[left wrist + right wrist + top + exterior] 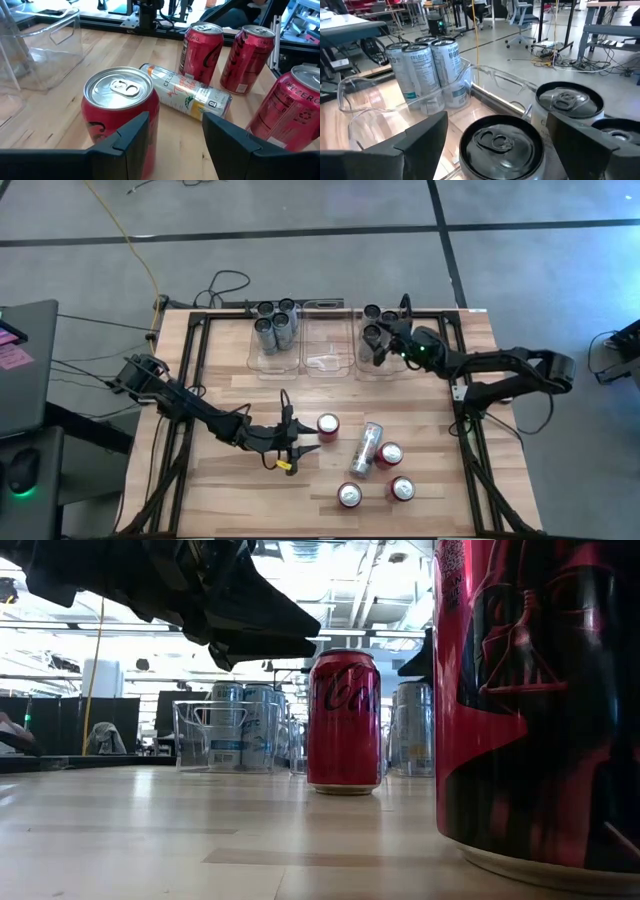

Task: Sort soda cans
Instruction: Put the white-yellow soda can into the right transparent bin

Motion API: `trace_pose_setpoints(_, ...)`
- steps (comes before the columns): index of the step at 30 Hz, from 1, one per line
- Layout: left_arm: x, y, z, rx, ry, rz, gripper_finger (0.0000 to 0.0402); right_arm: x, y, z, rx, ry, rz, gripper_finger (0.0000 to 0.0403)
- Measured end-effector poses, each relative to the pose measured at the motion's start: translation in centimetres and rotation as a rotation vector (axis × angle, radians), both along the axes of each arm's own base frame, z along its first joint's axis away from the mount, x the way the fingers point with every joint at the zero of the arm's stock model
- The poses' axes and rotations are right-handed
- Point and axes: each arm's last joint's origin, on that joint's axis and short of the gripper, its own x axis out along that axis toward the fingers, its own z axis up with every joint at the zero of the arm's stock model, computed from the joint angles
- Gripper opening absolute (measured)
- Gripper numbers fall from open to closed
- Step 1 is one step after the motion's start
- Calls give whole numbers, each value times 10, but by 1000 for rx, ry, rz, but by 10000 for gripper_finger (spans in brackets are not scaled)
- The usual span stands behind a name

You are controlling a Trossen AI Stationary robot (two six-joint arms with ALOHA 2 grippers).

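Cans are what we sort here, and they lie in three groups. Four red cans (366, 468) with silver tops stand upright on the bare bench (220, 490), and among them one pale silver can (366, 448) lies on its side, a slim cylinder with an orange printed label. Four silver-grey cans (275, 326) stand packed in the left bin (252, 360), a clear, thin-walled plastic box; the middle bin (327, 360) holds nothing we can see; the right bin (362, 368) holds more dark-topped cans (378, 325).

We judge the layout to be the sorting itself: silver cans go into bins by kind, while the reds wait in the open where a tool can reach them.

The left tool (296, 446) hovers just beside the nearest red can (328, 424), its dark fingers (131, 142) parted partway and empty, with the can's rim just ahead of them. The right tool (384, 348) sits over the right bin, fingers spread wide above a dark, ringed can top (501, 142), holding nothing that we can see. Smooth metal sides will probably slip under a loose grip, so a square hold matters.
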Motion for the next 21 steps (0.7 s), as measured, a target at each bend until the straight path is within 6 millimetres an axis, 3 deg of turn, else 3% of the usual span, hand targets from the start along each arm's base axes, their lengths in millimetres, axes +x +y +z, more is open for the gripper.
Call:
trace_pose_setpoints(6, -1, 1, -3, 6, 31, 4, 178, -3, 10, 12, -17, -34, 32, 360)
trace_pose_setpoints(14, 1, 10, -8, 3, 81, 41, 178, -9, 45, 43, -48, -178, 163, 360)
trace_pose_setpoints(21, 1, 11, -8, 27, 86, 37, 178, -18, 79, 54, -9, -188, 315, 360)
